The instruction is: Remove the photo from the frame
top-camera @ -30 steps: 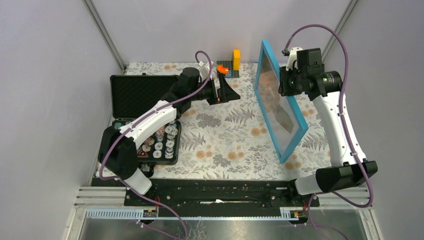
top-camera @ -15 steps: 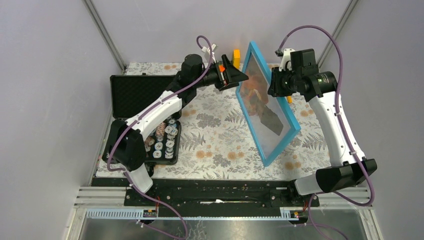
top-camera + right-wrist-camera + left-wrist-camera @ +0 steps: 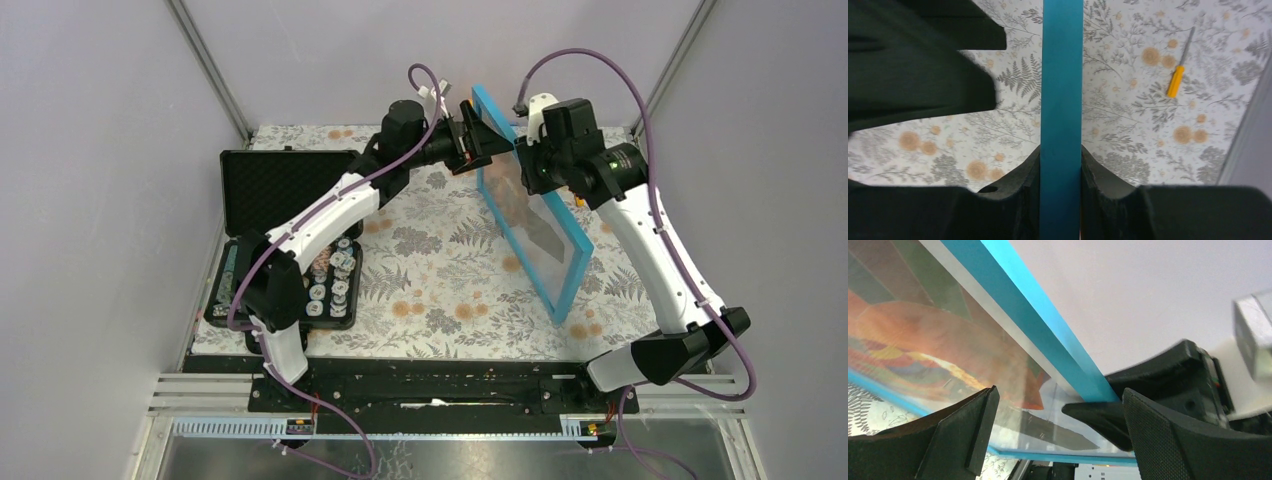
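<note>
The frame (image 3: 566, 282), with a thin light-blue border, is held upright above the table, its glass front facing left. The photo (image 3: 512, 200) shows through the glass as orange and red balloon panels, also in the left wrist view (image 3: 923, 340). My right gripper (image 3: 522, 160) is shut on the frame's top edge; in the right wrist view (image 3: 1061, 150) its fingers pinch the blue edge (image 3: 1062, 90). My left gripper (image 3: 487, 140) is open at the frame's upper far corner. In the left wrist view (image 3: 1058, 425) its fingers stand wide apart before the glass, touching nothing.
An open black foam-lined case (image 3: 285, 185) lies at the left, with a tray of small round pieces (image 3: 325, 280) in front of it. A yellow-handled screwdriver (image 3: 1178, 75) lies on the floral cloth (image 3: 450, 280) to the right of the frame.
My right arm has carried the frame slightly left. My left gripper has moved right and up to the frame's upper corner, still open.
</note>
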Robot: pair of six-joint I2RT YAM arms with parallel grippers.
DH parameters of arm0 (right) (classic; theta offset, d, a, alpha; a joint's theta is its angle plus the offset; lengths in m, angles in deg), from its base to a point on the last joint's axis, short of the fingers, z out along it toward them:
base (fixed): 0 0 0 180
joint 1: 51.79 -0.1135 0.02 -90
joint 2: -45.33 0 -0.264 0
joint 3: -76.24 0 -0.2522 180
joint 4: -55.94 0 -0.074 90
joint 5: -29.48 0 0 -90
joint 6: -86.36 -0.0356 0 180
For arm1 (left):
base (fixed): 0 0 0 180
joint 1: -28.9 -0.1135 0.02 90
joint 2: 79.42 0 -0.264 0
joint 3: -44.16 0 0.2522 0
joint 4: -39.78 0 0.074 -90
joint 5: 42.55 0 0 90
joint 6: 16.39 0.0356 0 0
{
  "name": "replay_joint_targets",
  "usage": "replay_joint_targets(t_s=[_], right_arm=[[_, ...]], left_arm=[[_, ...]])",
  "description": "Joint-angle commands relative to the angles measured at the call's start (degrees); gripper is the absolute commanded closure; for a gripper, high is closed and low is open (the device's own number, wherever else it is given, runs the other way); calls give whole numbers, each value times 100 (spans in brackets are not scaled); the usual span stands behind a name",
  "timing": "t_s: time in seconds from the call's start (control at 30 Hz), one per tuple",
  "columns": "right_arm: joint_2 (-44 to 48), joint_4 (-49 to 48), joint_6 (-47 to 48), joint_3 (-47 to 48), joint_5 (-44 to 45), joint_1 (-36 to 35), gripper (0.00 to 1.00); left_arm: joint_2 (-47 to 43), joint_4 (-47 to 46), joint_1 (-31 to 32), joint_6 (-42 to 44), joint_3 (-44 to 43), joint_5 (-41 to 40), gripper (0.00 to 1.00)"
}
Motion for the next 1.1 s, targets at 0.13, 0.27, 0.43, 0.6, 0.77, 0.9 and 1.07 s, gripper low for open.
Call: replay_joint_targets(t_s=[0.13, 0.27, 0.43, 0.6, 0.77, 0.9, 1.07], right_arm=[[177, -1098, 924, -192, 1561, -1074, 100], [119, -1247, 1085, -375, 1814, -1468, 100], [49, -1373, 1195, -682, 1857, -1849, 92], [21, -1330, 1321, -799, 1643, -2116, 68], [-4, -1089, 1173, -706, 889, -2170, 50], [-12, -837, 1166, -625, 109, -2178, 26], [123, -564, 1190, -391, -763, -2178, 1]], left_arm=[[-203, 736, -162, 310, -97, -790, 1], [-330, 799, -296, 216, 294, -757, 1], [-356, 731, -421, 29, 566, -654, 1], [-456, 743, -439, -88, 725, -613, 3], [-536, 828, -448, -147, 821, -729, 16], [-648, 905, -468, -231, 950, -714, 28], [-917, 1350, -641, 41, 1124, -718, 36]])
